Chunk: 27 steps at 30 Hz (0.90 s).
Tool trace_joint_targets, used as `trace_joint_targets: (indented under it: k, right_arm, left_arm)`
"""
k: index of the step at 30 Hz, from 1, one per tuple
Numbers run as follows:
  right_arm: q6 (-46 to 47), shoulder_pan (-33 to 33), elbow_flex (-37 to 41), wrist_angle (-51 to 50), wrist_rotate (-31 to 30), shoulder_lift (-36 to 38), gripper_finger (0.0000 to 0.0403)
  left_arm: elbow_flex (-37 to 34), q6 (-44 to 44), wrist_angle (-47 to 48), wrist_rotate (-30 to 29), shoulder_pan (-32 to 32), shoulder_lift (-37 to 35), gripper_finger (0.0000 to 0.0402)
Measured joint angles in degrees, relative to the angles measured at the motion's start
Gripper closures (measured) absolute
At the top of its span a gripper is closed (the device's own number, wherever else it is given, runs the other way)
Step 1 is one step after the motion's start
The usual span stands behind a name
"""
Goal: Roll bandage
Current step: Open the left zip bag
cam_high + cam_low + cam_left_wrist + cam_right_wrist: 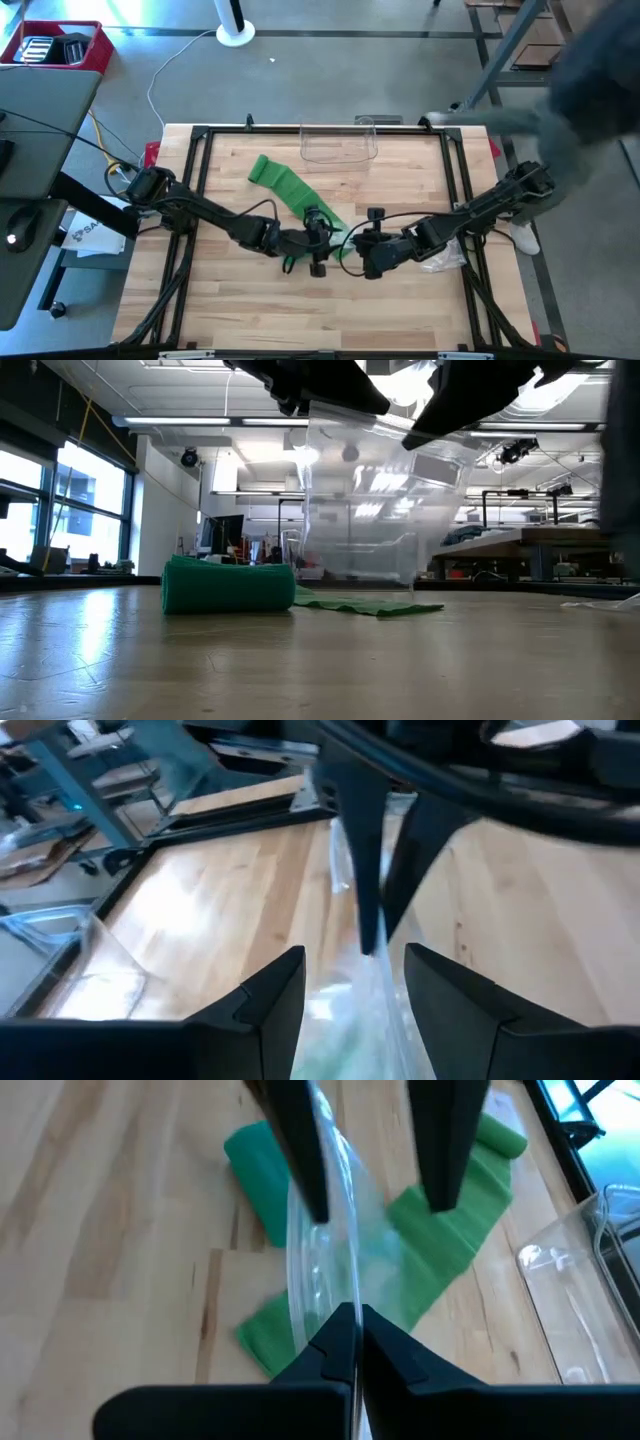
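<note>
Your right claw point(355, 1342) is pinched fully closed on the edge of a clear plastic bag point(325, 1230), holding it up above the desk point(250, 310) near its middle. Facing it, your left claw point(352, 985) has its fingers point(268, 995) parted, with the bag's other edge running between them; from these views you cannot tell whether they touch the plastic, so treat that side as loose. Under the hanging bag lies the green bandage point(290, 190): one end is rolled into a thick cylinder, the rest trails flat across the wood away from a clear container point(340, 145) at the far edge. In the low view a separate green roll point(228, 588) sits flat on the desk with the bandage's tail point(365, 605) unrolled behind it. The bandage looks only partly wound, and neither claw is on it; the step in hand seems to be handling the bag, perhaps holding its mouth open. Next you probably need the left claw to settle: either grip the bag's free edge firmly, or let go and drop to the bandage.
</note>
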<state>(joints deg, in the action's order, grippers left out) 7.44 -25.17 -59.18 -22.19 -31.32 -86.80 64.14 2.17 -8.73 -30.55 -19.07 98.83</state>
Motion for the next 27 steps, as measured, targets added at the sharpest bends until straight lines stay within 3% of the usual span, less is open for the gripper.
trace_joint_targets:
  k: [11,18,27]
  right_arm:
    - [-1.5,-0.7,0.0,0.4,-0.1,2.2,0.0403]
    - [-3.9,-1.6,0.0,1.1,2.2,2.9,0.0403]
    - [-6.5,-1.5,0.0,0.6,1.9,2.8,0.0402]
  left_arm:
    - [0.0,-1.0,2.5,0.0,0.2,0.0,0.0248]
    - [0.0,-2.2,2.9,0.2,0.6,0.0,0.0308]
    - [0.0,-5.3,3.0,6.2,0.8,0.0,0.0387]
